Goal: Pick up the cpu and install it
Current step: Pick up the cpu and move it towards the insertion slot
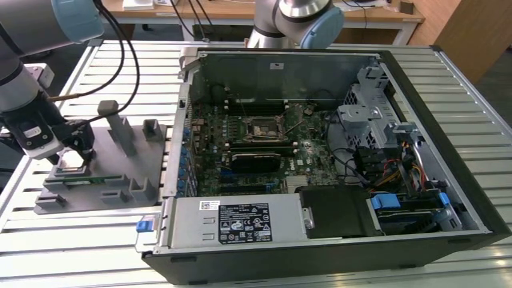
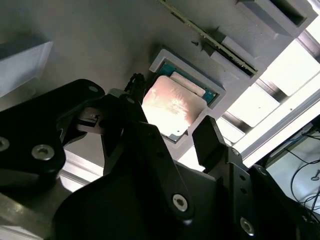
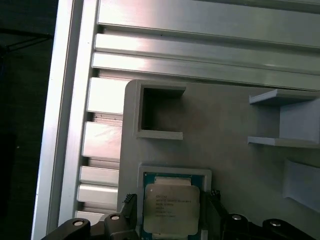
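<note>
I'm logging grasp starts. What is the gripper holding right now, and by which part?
Nothing yet: the open gripper straddles the cpu, which lies flat in its pocket of the grey tray.

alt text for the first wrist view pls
A silvery square cpu sits in a recess of the grey tray, with the gripper open, one finger on each side of it. The tray lies on a slatted metal table and has a square pocket beside the cpu's recess.

Silvery-grey cpu [image 3: 171, 207]; pale grey tray [image 3: 225, 115]; black claw [image 2: 172, 120]; green motherboard [image 1: 316, 153].
</note>
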Available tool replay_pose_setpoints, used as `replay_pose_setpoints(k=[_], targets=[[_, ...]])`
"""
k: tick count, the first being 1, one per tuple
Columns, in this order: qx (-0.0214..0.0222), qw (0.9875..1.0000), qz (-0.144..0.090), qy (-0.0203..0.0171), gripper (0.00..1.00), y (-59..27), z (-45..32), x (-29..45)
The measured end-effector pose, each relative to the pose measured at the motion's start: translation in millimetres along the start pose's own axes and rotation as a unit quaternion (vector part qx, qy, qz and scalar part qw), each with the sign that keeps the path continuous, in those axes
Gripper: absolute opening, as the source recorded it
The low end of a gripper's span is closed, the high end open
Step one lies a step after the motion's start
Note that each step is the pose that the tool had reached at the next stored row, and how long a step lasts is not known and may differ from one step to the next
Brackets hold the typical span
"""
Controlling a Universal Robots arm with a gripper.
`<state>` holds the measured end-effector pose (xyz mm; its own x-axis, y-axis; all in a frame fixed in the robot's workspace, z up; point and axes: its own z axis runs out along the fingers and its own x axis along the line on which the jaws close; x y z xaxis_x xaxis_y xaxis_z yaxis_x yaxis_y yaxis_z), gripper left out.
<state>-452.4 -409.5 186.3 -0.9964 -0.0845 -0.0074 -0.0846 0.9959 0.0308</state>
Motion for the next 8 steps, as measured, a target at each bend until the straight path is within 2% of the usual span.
replay_pose_setpoints(k=[8], targets=[[0.0013,1.0,0.003,-0.0001,0.64,-1.6,0.4,-1.3]])
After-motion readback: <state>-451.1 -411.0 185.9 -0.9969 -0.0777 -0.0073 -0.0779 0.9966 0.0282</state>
